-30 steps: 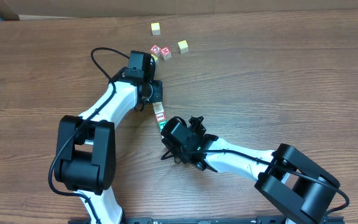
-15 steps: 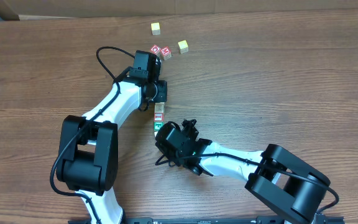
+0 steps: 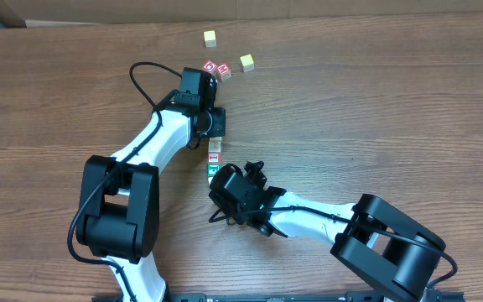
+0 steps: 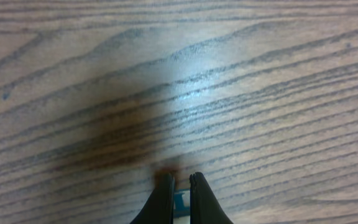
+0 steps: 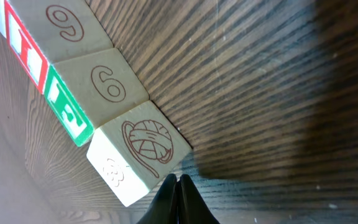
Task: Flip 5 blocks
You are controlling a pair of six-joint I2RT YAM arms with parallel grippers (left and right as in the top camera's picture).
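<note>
Place: looks like a robot lab bench
Surface: a wood-grain table (image 3: 392, 101) is used, backed by plain brown board (image 3: 309, 7)
Gear: left arm (image 3: 153, 143) and right arm (image 3: 317, 216) are mounted at the near edge

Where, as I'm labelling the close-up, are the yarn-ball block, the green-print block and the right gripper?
yarn-ball block (image 5: 146, 142): right wrist view, on the yarn drawing.
green-print block (image 5: 64, 107): right wrist view, on its green-printed face.
right gripper (image 5: 179, 185): right wrist view, between the shut fingertips.

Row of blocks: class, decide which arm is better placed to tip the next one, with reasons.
Probably right: the right gripper, shut, sits at the yarn-picture end block. The left gripper, also shut, sees mostly table.
</note>
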